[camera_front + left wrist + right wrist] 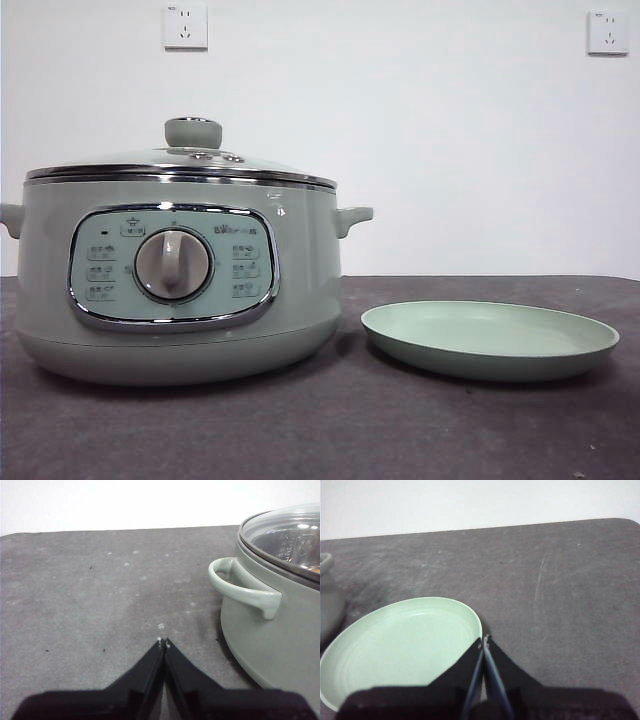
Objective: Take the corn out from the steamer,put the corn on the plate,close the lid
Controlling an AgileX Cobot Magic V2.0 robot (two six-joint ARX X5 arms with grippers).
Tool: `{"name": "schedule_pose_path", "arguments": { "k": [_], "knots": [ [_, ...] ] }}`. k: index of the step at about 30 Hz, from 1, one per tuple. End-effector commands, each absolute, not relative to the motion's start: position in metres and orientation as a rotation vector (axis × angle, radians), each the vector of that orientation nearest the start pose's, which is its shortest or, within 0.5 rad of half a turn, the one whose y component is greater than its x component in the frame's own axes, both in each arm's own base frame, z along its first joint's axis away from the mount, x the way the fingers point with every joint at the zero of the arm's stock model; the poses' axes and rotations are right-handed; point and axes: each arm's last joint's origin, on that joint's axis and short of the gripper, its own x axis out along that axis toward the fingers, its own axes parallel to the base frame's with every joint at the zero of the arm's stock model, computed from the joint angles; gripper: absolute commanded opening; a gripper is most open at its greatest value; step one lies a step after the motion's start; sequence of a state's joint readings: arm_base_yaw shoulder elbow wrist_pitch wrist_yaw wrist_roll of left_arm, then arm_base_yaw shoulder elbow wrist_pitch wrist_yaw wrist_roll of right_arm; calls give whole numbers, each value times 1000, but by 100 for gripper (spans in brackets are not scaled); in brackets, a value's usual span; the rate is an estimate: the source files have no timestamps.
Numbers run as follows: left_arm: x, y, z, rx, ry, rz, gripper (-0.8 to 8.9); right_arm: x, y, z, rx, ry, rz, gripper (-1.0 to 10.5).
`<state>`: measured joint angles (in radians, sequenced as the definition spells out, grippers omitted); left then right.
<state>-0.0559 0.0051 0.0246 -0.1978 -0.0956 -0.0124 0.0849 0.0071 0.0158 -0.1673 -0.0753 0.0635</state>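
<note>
Lid [180,160] on steamer [170,290], corn probably inside. Left gripper [163,641], right gripper [484,639] pinched closed, empty. Open wide, descend squarely over knob [192,131], lift straight. Plate [490,340] beside steamer.

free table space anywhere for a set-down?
Bare tabletop runs in front of the steamer and plate. The plate itself holds nothing. Tightest spot: the narrow gap between steamer and plate.

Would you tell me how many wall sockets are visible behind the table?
2: one wall socket above the steamer, the other above the plate.
</note>
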Motion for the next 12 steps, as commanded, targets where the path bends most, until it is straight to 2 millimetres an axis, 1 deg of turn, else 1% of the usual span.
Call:
{"name": "schedule_pose_path", "arguments": {
  "k": [1, 5, 8, 12],
  "knots": [
    [95, -3, 148, -83, 187, 24, -3, 96, 10, 148, 172, 194, 146, 1],
    [95, -7, 148, -310, 205, -102, -3, 96, 11, 148, 345, 207, 130, 1],
    [95, -10, 149, -386, 218, -171, -3, 96, 11, 148, 440, 213, 120, 1],
    [95, -11, 150, -429, 228, -216, -4, 96, 11, 148, 461, 215, 122, -3]
  ]
}}
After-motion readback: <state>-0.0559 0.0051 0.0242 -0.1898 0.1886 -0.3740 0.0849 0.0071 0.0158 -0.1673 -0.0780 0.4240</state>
